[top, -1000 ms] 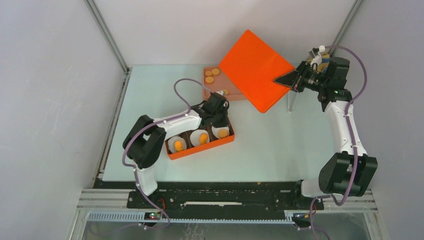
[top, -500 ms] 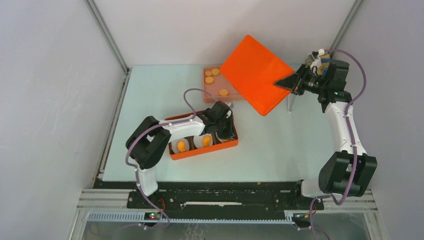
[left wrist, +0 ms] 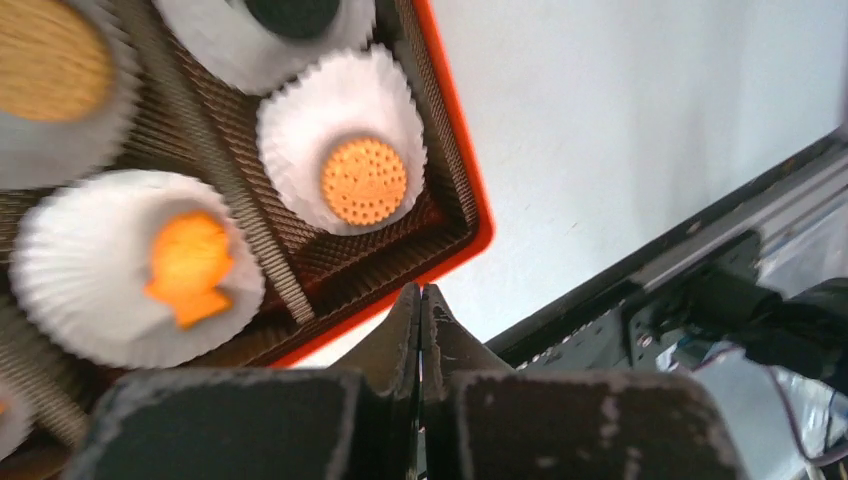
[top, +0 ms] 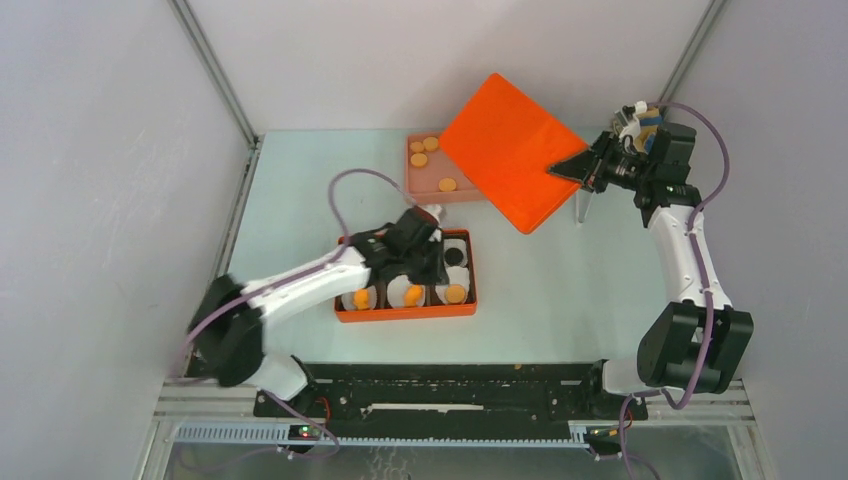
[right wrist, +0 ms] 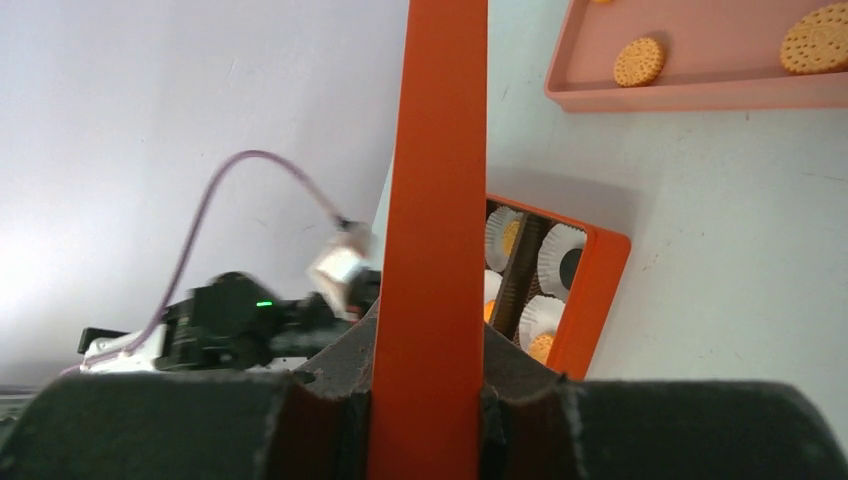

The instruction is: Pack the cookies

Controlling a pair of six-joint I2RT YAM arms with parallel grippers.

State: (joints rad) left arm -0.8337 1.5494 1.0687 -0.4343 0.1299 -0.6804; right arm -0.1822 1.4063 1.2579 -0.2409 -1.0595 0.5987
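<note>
The orange box (top: 405, 312) holds white paper cups with cookies: orange ones (top: 413, 294) and a black one (top: 455, 256). My left gripper (top: 428, 270) is shut and empty, just above the box. In the left wrist view its fingertips (left wrist: 412, 303) meet over the box's front rim (left wrist: 470, 205), near a cup with an orange cookie (left wrist: 364, 180). My right gripper (top: 578, 168) is shut on the orange lid (top: 505, 145), held tilted in the air at the back right. The lid's edge (right wrist: 430, 200) sits between its fingers. More orange cookies (top: 447, 184) lie in the pink tray (top: 465, 195).
The pink tray (right wrist: 700, 95) stands at the back of the table, partly under the raised lid, with loose cookies (right wrist: 638, 61) in it. The black rail (top: 450, 375) runs along the table's front edge. Grey walls close in both sides.
My left arm swung out to the left, and the orange box turned from tilted to square with the table's front edge. My right gripper kept the lid raised, nearly still.
</note>
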